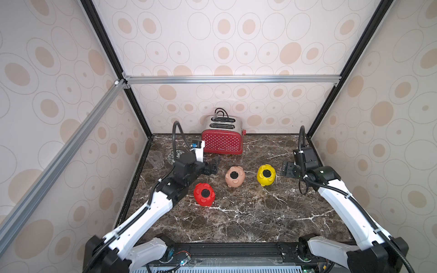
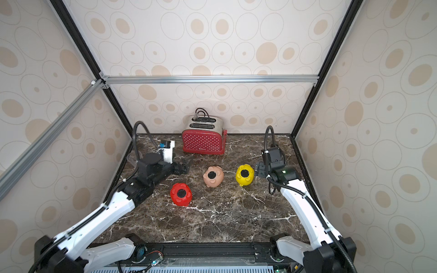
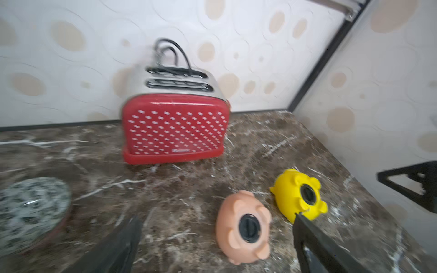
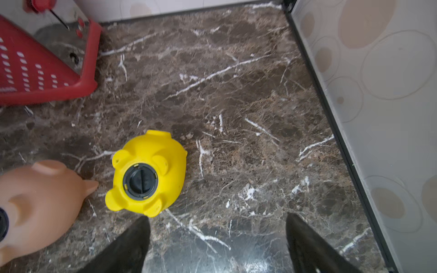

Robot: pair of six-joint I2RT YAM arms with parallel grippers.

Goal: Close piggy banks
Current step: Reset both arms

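Piggy banks (image 1: 234, 176) well inside table (image 1: 236, 219) edges, left gripper (image 3: 216, 217), right gripper (image 4: 217, 218) gaping, empty

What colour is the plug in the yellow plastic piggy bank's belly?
Black round plug, in the yellow plastic piggy bank; right wrist view shows it best.

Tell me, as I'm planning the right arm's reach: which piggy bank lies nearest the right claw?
The yellow piggy bank, just beside the open right claw; the peach-pink piggy bank sits in the middle and the red piggy bank lies farthest away.
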